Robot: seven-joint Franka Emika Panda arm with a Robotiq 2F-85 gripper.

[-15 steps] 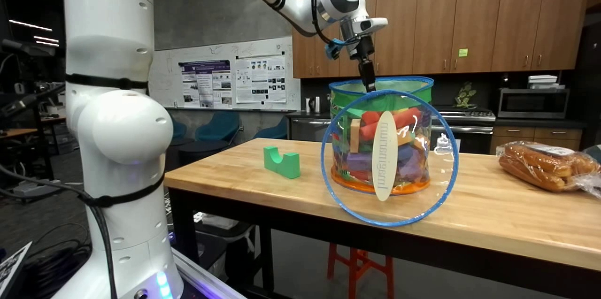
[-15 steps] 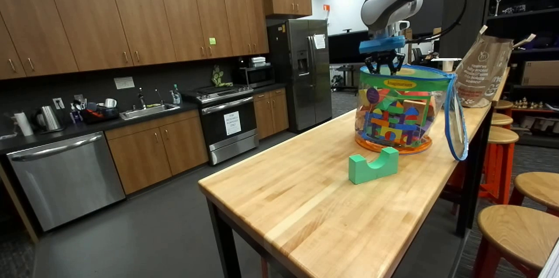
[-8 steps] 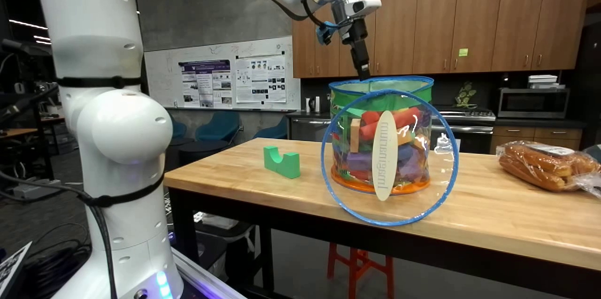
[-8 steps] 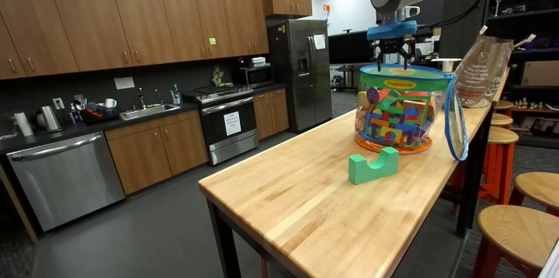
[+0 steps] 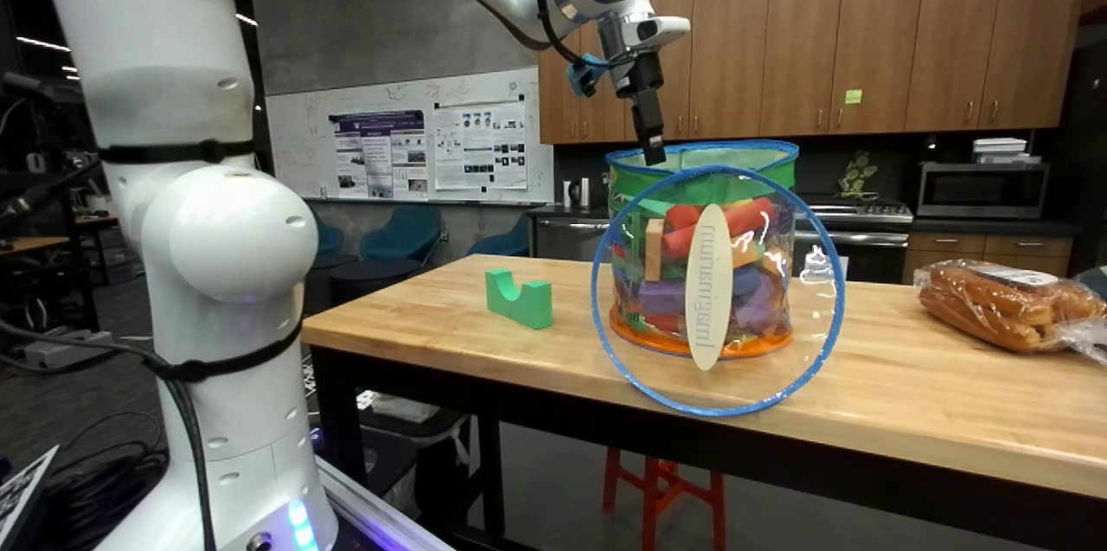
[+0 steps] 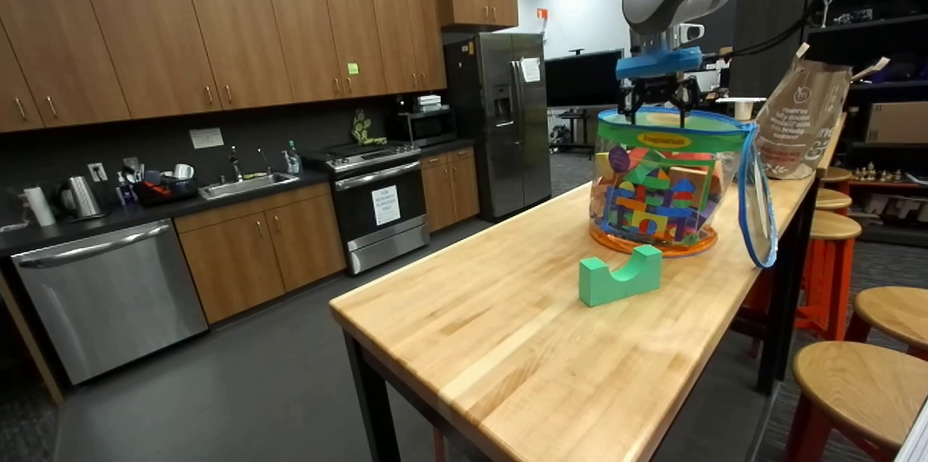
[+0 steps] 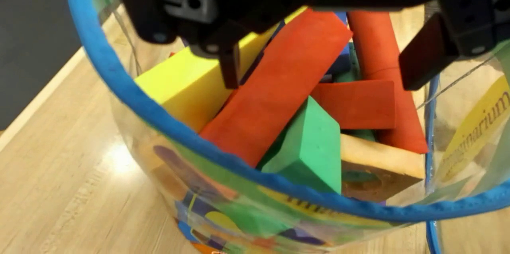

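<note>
Tub (image 6: 620, 132) of coloured blocks (image 7: 283, 82), open-topped, standing on the table (image 6: 471, 302); the fingers (image 7: 426, 52) over its mouth have spread wide in the last second and hold nothing, leaving the blocks below ungripped.

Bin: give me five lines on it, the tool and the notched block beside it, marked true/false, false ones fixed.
1. The tool holds nothing. True.
2. Its jaws are shut together. False: they stand well apart.
3. The notched block is on the table, outside the bin. True.
4. It lies with its notch facing down. False: the notch faces up.
5. The lid hangs open from the bin's rim. True.
</note>
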